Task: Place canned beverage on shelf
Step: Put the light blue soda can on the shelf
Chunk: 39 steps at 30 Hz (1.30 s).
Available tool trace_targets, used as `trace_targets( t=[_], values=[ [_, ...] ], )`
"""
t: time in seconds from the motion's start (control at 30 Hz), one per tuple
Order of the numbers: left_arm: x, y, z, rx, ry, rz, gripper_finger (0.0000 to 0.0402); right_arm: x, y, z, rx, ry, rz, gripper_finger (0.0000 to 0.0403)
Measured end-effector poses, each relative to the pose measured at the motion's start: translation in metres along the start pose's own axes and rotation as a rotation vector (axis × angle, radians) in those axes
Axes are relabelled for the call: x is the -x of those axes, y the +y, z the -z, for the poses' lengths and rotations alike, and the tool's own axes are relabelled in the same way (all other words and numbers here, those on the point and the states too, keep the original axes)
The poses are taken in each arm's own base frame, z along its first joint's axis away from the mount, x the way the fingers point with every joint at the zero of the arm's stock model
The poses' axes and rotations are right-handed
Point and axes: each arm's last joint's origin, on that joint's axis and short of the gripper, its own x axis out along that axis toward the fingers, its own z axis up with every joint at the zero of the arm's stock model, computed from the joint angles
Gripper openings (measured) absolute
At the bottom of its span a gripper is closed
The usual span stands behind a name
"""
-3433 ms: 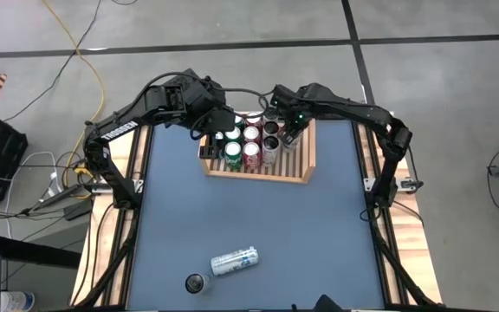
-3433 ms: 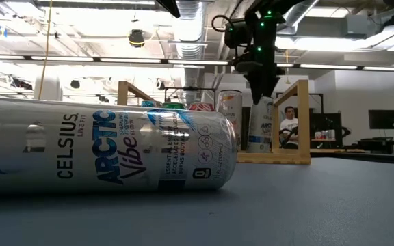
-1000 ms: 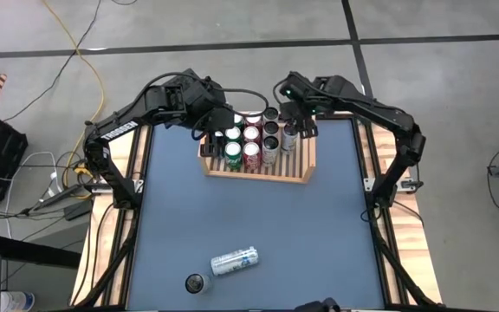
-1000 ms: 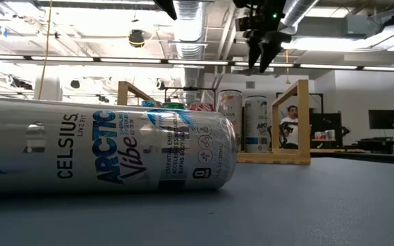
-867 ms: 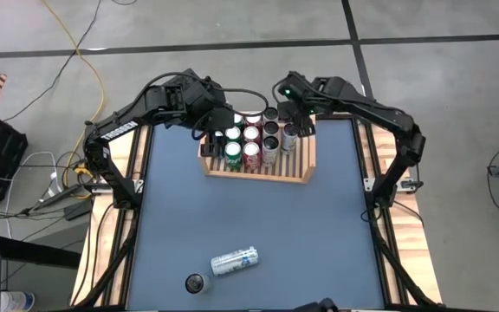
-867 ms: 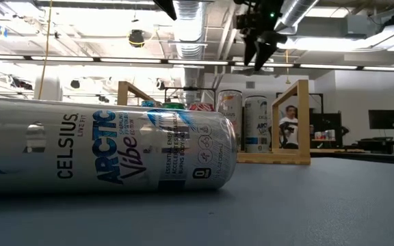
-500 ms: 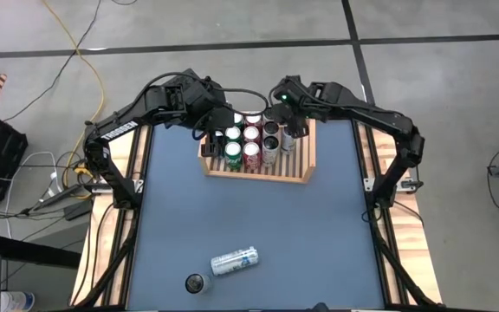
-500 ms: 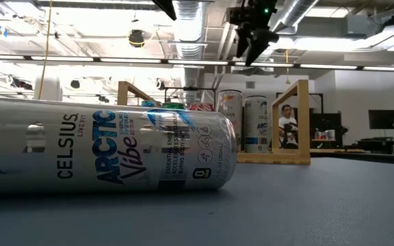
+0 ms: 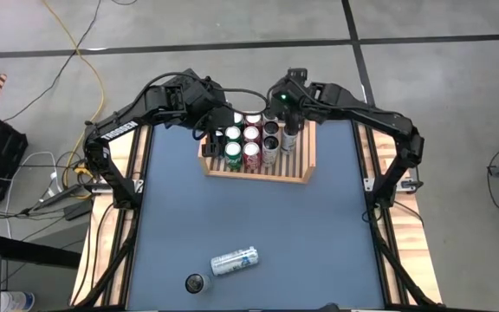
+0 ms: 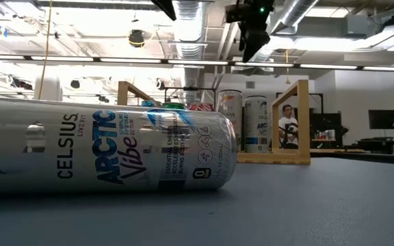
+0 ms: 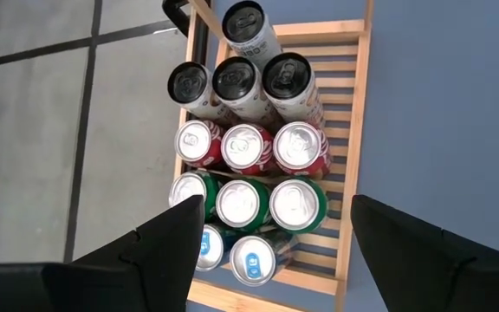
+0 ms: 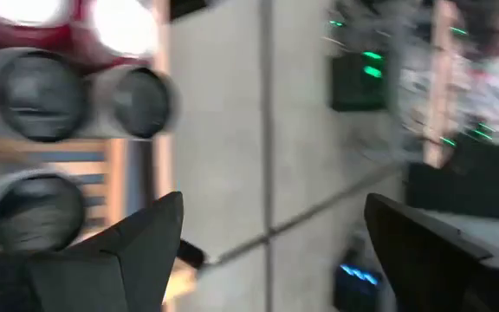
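**Step in hand.** Judged to fall between placements. The right gripper (image 10: 252,51) hangs above the far end of the shelf with its two dark fingers apart and nothing between them. The left gripper (image 11: 271,247) hangs above the shelf's other end, fingers likewise spread and empty.

**Container.** Light-brown wooden shelf (image 9: 271,173), with a slatted base and raised side boards, directly beneath both grippers at the table's far edge.

**Contents, per the left wrist view.** All cans upright and packed touching:
- two blue-topped cans (image 11: 254,260), nearest under the left gripper;
- a row of three green cans (image 11: 242,201);
- a row of three red cans (image 11: 246,147);
- a row of three tall pale cans with dark tops (image 11: 236,82);
- one more tall pale can (image 11: 248,24) alone beyond them, below the right gripper.

The slats on the side toward the table's middle are bare along the rack's whole length.

**Still off the shelf.** A white-and-blue slim can lying on its side (image 9: 234,261) on the blue table top (image 9: 319,234), well away from both grippers toward the near edge. Just beside it stands a dark-topped can (image 9: 197,282).

**Next move, as a judgement.** One arm must travel across the table to those two. The lying can calls for a grip across its body, then turning upright before it goes into the bare lane.
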Motion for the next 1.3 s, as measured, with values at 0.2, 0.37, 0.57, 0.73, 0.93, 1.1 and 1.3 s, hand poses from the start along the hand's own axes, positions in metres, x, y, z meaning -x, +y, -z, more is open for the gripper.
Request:
trace_targets(
  t=[0.2, 0.37, 0.57, 0.73, 0.93, 1.1, 1.3],
  values=[
    [0.0, 0.0, 0.001, 0.011, 0.007, 0.003, 0.0279, 0.001, -0.004, 0.0, -0.123, 0.034, 0.082, 0.0356],
    [0.0, 0.0, 0.001, 0.01, 0.01, 0.004, 0.0279, -0.002, 0.009, 0.009, 0.128, -0.058, -0.246, 0.0355],
    [0.0, -0.001, 0.003, 0.007, 0.029, 0.011, 0.0279, -0.005, 0.016, 0.015, 0.033, -0.223, -0.601, 0.0354],
    [0.0, -0.001, 0.003, 0.009, 0.032, 0.012, 0.0279, -0.021, 0.02, 0.023, 0.069, -0.198, -0.623, 0.0354],
    [0.0, -0.001, 0.003, 0.003, 0.031, 0.012, 0.0279, -0.045, 0.027, 0.03, 0.118, -0.208, -0.606, 0.0354],
    [0.0, -0.001, 0.003, 0.002, 0.032, 0.012, 0.0279, -0.056, 0.028, 0.036, 0.149, -0.21, -0.594, 0.0354],
    [0.0, -0.001, 0.003, 0.006, 0.031, 0.012, 0.0279, -0.069, 0.041, 0.046, 0.152, -0.175, -0.665, 0.0354]
  ],
)
